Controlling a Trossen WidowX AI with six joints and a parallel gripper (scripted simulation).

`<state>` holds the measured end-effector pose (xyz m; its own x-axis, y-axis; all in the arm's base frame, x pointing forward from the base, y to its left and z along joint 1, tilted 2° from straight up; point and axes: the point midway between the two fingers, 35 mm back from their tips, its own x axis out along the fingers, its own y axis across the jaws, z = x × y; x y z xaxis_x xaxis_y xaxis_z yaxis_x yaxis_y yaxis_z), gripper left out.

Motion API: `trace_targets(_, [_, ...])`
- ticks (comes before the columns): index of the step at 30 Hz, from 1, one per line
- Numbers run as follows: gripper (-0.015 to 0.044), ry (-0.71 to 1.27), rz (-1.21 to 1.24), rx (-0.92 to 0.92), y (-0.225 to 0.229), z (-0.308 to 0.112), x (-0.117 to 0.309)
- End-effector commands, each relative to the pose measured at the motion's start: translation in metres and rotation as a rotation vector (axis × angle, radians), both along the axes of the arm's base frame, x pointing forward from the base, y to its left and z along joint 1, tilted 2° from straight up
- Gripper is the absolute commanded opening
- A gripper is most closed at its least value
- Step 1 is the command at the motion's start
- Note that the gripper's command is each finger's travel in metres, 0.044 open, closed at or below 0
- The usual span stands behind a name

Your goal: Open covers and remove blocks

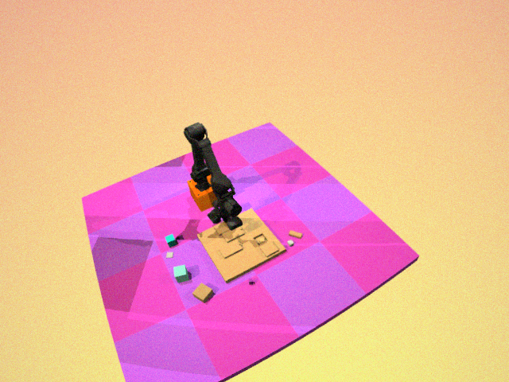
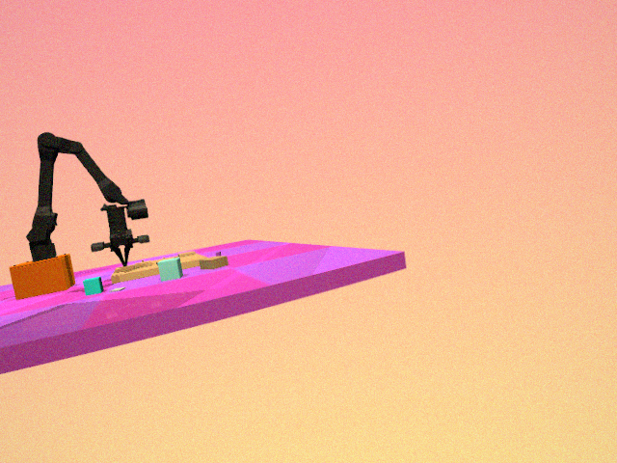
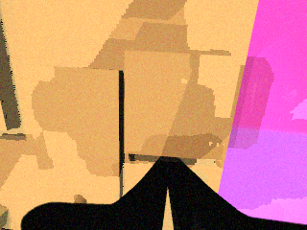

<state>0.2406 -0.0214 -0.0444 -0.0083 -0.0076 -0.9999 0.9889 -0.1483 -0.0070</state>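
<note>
The tan puzzle board lies flat on the table in front of the arm. My gripper is shut and empty, its tips pointing down just over the board's arm-side part; whether they touch it cannot be told. In the wrist view, a flat tan cover lies just beyond the tips, with a dark slot along its left edge. The top view shows another raised panel and a square well outline. Shadows and matching colour hide which covers are open and what the wells hold.
Left of the board are a teal cube, a mint cube, a pale flat piece and a tan block. Right are a tan bar and small white piece. A dark bit lies in front.
</note>
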Motion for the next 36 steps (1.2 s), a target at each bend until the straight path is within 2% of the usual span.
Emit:
trace_targets(1, [0.0000, -0.003, 0.003, -0.003, -0.004, 0.000, 0.001])
trace_targets(36, [0.0000, -0.003, 0.003, -0.007, -0.039, 0.000, -0.002])
